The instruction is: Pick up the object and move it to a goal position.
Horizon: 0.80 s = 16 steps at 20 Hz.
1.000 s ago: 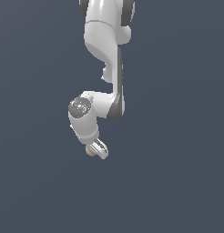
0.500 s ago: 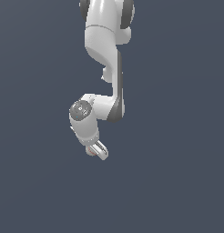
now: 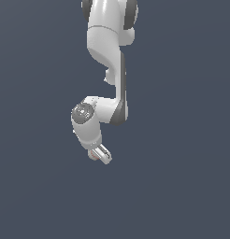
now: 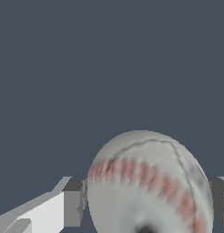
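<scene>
Background is rendering as flat dark slate blue in both views, with no visible edge, horizon or texture showing anywhere.

The arm [image 3: 107, 56] is hanging down from the top of the exterior view, white links with dark grey joint sections. It is bending at a grey-capped joint [image 3: 82, 112] toward the exterior view's left, then angling down again to the wrist.

The gripper [image 3: 99, 154] is sitting at the lowest point of the arm, pointing down and slightly toward the exterior view's right. It is showing very small in this view; only a pale finger [image 3: 104, 152] and a reddish-pink patch tucked against it are making it out.

In the wrist view the baseball [image 4: 148, 182] is filling the space between the fingers. It is reading off-white with a band of red stitching curving across its face and a thin seam line arcing over the top. One grey finger pad [image 4: 73, 200] is pressing against one side of the ball, and the other pad [image 4: 219, 200] is touching the opposite side, partly cut off at the frame edge. So the jaws are clamping on the baseball, with no gap showing on either side.

The ball is being held clear of everything else; only plain background is showing around and behind it.
</scene>
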Tool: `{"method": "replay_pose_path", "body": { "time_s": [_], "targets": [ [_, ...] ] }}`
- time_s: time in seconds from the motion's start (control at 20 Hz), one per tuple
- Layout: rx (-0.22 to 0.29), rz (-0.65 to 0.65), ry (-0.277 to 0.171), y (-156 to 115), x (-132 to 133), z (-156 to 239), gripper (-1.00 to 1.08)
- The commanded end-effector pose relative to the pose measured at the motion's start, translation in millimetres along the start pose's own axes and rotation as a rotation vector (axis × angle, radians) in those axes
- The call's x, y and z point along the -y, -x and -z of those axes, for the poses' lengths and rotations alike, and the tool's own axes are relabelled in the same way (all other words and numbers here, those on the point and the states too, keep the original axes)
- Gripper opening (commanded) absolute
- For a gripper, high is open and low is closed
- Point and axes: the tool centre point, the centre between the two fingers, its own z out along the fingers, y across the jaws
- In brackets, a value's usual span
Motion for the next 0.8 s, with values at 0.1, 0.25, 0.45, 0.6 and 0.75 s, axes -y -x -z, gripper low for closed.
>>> {"method": "replay_pose_path", "body": {
  "time_s": [0.1, 0.25, 0.45, 0.6, 0.75],
  "targets": [
    [-0.005, -0.005, -0.036, 1, 13, 11, -1.0],
    [-0.009, -0.013, -0.086, 3, 29, 26, -1.0],
    [-0.018, -0.028, -0.18, 6, 57, 57, -1.0],
    [-0.026, -0.042, -0.268, 8, 81, 89, -1.0],
    [-0.035, -0.059, -0.369, 11, 105, 127, -1.0]
  ]
}}
